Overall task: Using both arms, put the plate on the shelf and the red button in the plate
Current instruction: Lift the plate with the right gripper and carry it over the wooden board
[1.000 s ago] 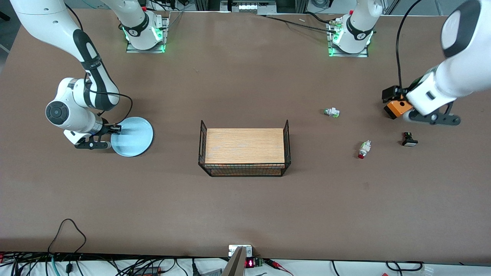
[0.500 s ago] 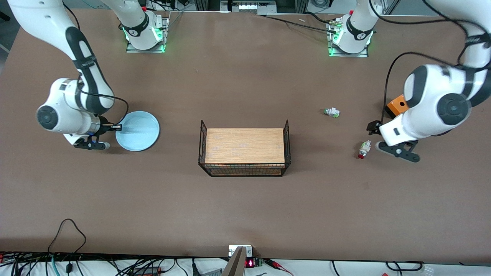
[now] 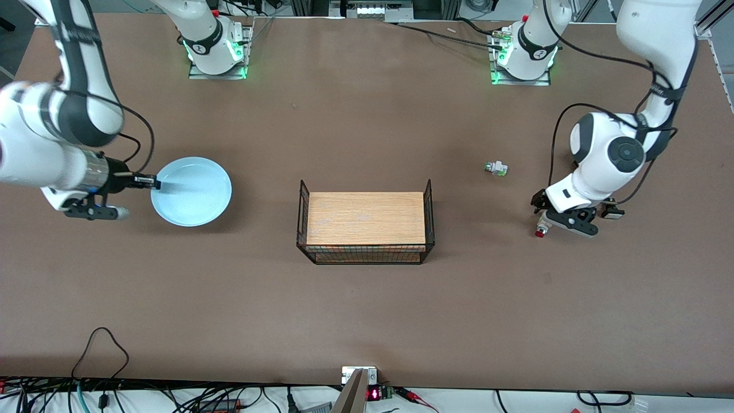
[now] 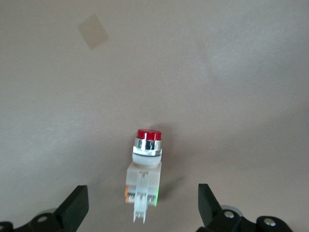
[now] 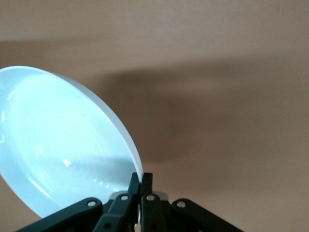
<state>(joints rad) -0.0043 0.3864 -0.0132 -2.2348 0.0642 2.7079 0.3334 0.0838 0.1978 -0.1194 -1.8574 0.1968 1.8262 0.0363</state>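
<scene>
The pale blue plate (image 3: pixel 192 191) hangs tilted a little above the table at the right arm's end. My right gripper (image 3: pixel 150 182) is shut on its rim. In the right wrist view the plate (image 5: pixel 58 140) fills one side, with the rim pinched in the gripper (image 5: pixel 141 181) and its shadow on the table below. The red button (image 3: pixel 540 232) lies on the table at the left arm's end. My left gripper (image 3: pixel 551 220) is low over it and open. In the left wrist view the red button (image 4: pixel 145 169) lies between the spread fingers (image 4: pixel 75 208) of the gripper (image 4: pixel 143 212), red cap pointing away, untouched.
A black wire basket (image 3: pixel 365 252) with a wooden board in it stands mid-table. A white button with a green end (image 3: pixel 495 168) lies farther from the front camera than the red one. A black button (image 3: pixel 612 211) shows partly beside the left arm's wrist.
My right gripper has lifted the plate off the table and drawn it toward the right arm's end. My left arm has swung down from over the black button to straddle the red button.
</scene>
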